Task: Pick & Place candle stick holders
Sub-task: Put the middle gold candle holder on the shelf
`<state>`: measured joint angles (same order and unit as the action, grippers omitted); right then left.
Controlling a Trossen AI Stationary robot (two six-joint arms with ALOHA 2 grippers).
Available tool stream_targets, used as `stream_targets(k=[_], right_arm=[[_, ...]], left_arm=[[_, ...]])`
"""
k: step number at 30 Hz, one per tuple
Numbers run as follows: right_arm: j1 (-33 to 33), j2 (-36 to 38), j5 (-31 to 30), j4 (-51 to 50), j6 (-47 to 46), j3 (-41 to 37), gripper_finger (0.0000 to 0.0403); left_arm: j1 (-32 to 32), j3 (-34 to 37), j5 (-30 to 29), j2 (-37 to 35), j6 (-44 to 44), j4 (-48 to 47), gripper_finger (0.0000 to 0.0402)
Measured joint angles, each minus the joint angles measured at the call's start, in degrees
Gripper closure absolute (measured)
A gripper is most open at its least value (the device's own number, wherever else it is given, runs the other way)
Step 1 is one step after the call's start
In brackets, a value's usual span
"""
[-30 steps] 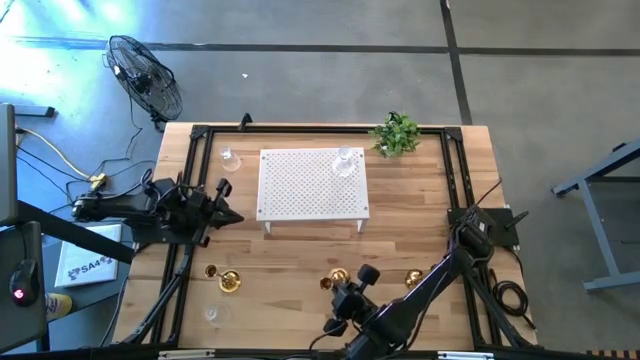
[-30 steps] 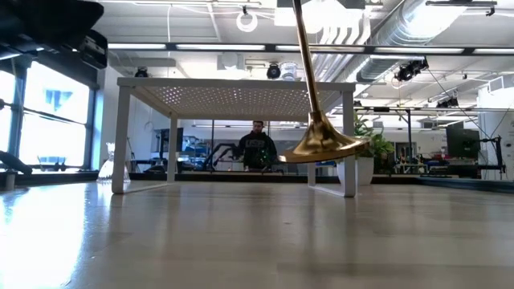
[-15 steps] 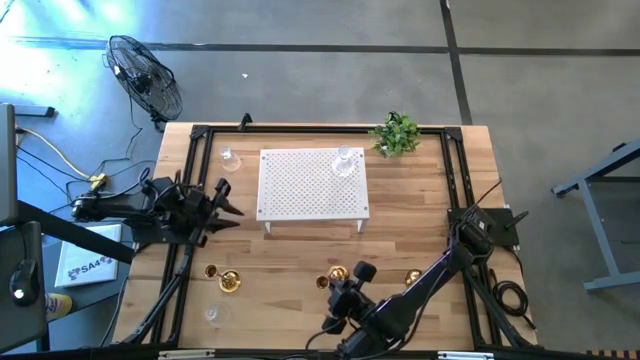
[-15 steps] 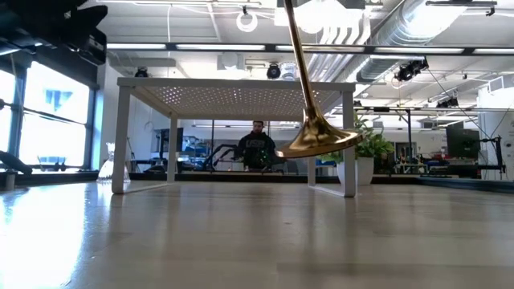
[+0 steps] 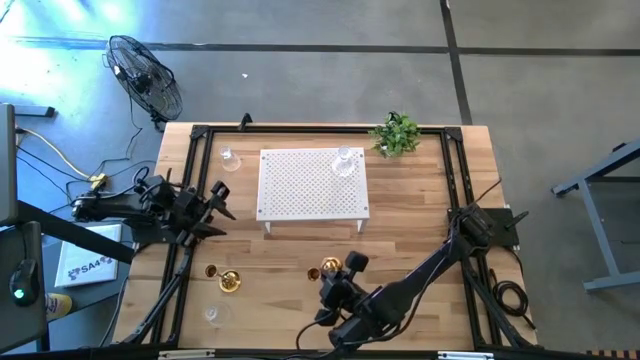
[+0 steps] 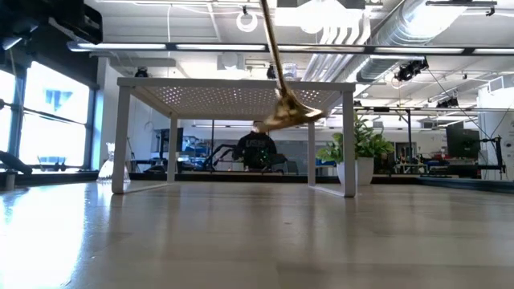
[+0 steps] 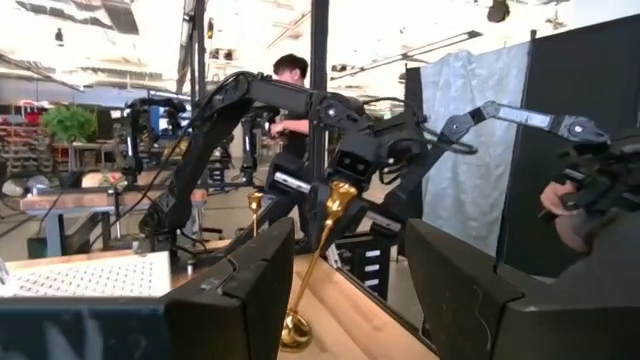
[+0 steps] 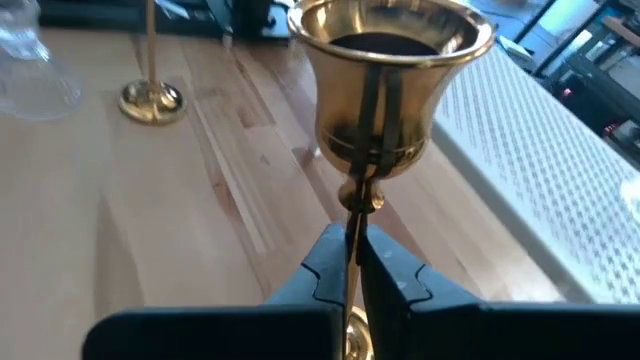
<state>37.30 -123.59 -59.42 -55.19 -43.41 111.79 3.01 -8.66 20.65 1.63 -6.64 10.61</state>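
Right claw lifted a brass candle stick holder off the desk

The right claw [image 8: 352, 262] was clenched on the stem of a tall brass candle stick holder [image 5: 330, 270], tilted in the air at about 6 o'clock of the white perforated stand [image 5: 312, 183]; in the low view its top was cut off. The left claw [image 5: 216, 208] hung released at 9 o'clock. Another brass holder [image 5: 231, 283] stood on the desk [image 5: 420, 200] at 7 o'clock. One glass holder [image 5: 345, 161] sat on the stand, a plant [image 5: 397, 134] at 1 o'clock.
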Motion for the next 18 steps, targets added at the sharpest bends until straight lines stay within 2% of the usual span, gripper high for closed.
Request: stream_targets(k=[10,18], right_arm=[[-1.8,3.9,2.6,11.7,14.8,0.0,0.0400],[-4.6,4.7,9.6,21.2,25.3,0.0,0.0400]], left_arm=[[0.0,0.0,-2.3,2.1,2.5,1.1,0.0213],[0.0,0.0,-0.4,13.1,3.8,9.3,0.0213]])
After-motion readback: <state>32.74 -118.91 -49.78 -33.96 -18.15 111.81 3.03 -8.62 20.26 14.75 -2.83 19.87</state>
